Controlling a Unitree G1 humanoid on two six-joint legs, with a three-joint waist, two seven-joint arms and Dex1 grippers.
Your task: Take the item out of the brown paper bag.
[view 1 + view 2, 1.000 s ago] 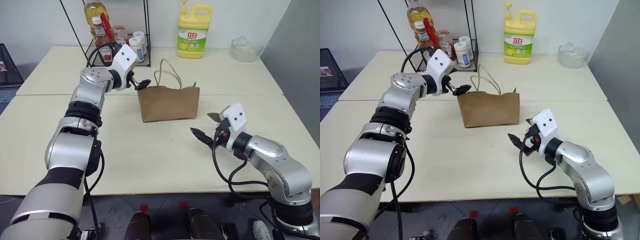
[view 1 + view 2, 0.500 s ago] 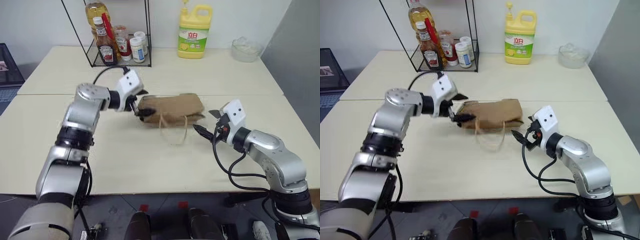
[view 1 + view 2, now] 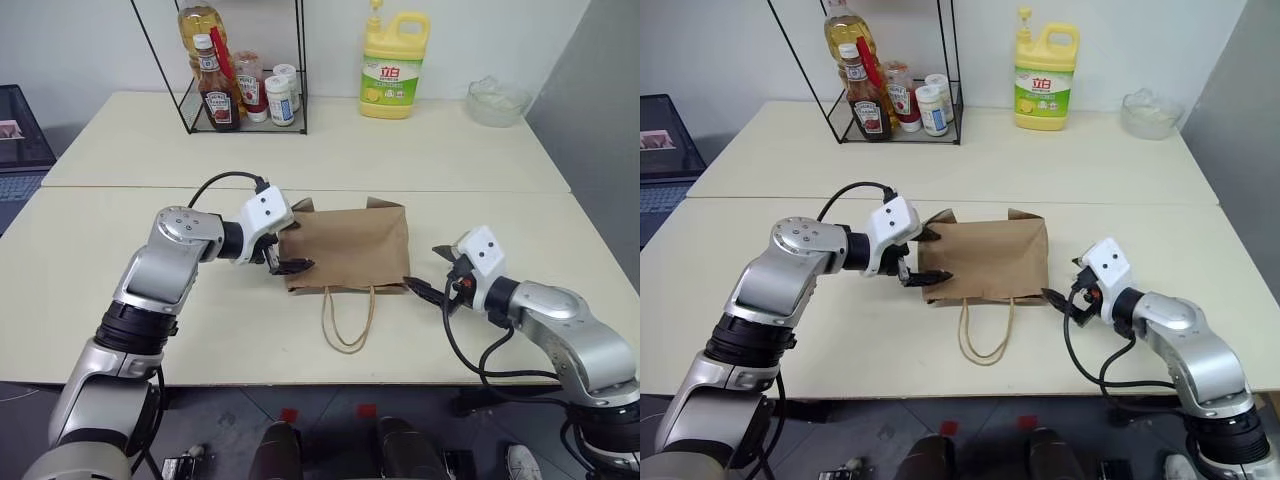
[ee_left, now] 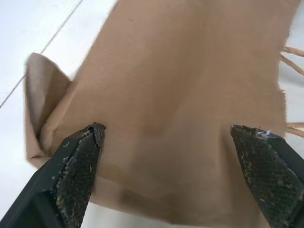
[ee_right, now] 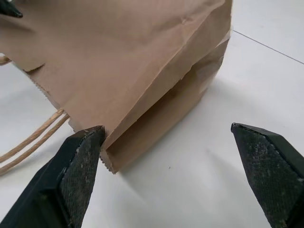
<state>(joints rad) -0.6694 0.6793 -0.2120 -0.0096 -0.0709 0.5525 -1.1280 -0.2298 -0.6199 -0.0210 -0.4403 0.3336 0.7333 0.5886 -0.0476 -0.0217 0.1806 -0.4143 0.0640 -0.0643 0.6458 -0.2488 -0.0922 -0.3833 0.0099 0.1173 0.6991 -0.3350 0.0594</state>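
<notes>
brown paper bag (image 3: 350,248) flat on table (image 3: 120,250), handles toward near edge, between wide-open left gripper (image 3: 287,250) and right gripper (image 3: 432,272)

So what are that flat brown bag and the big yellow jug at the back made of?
The brown paper bag looks like matte kraft paper: it shows creases, a folded side gusset and thin twisted cord handles. The yellow detergent jug seems to be glossy moulded plastic, judging by its smooth sheen, built-in handle and printed label.

head stereo pair looks forward and down over my table (image 3: 90,250). both wrist cameras sit close to the brown paper bag (image 3: 350,245) from opposite sides, sharing it with the head views.
</notes>
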